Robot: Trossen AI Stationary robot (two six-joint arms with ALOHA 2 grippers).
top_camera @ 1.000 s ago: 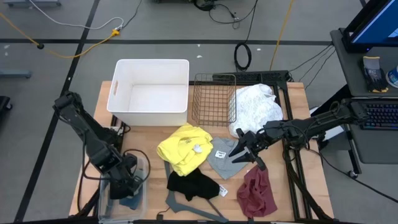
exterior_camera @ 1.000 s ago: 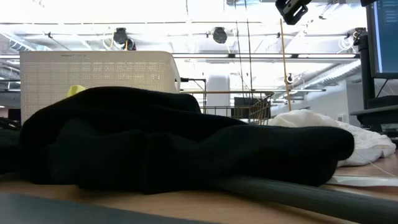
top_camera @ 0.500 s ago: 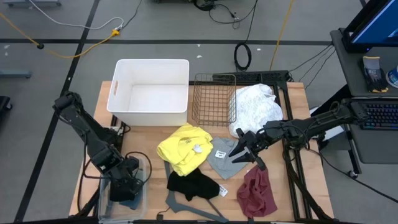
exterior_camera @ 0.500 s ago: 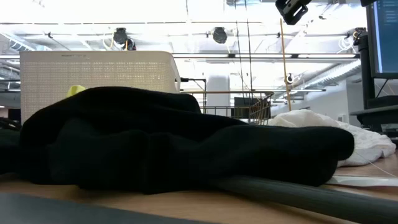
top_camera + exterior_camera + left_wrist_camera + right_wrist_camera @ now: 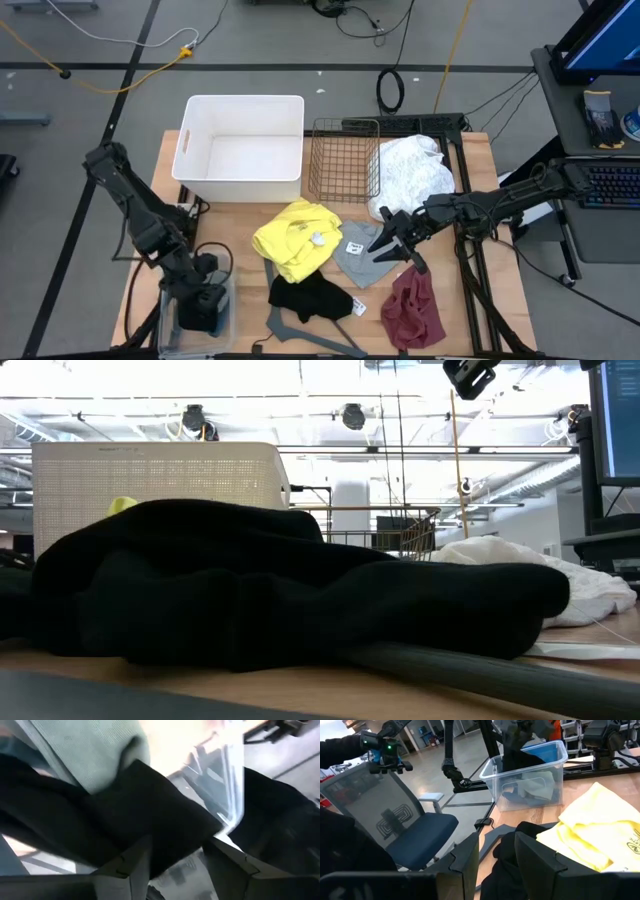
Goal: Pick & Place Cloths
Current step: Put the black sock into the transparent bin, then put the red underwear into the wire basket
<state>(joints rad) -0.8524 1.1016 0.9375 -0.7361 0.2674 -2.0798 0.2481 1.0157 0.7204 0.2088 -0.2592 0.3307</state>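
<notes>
Risk from the high view: left end effector (image 5: 205,305) is above the clear bin (image 5: 228,300) at the tabletop (image 5: 470,160) corner. Lifting could drag cloth back out.
Cloths on top: yellow cloth (image 5: 295,238), black cloth (image 5: 308,296), maroon cloth (image 5: 413,308) and white cloth (image 5: 415,170) wait outside.
Low view: black cloth fills it; a snag would stay hidden.
Left wrist view: fingers apart, sage green cloth (image 5: 85,750) just beyond; it may catch.
Right wrist view: right end effector (image 5: 496,857) is apart, holding nothing, and could bump the pile.
</notes>
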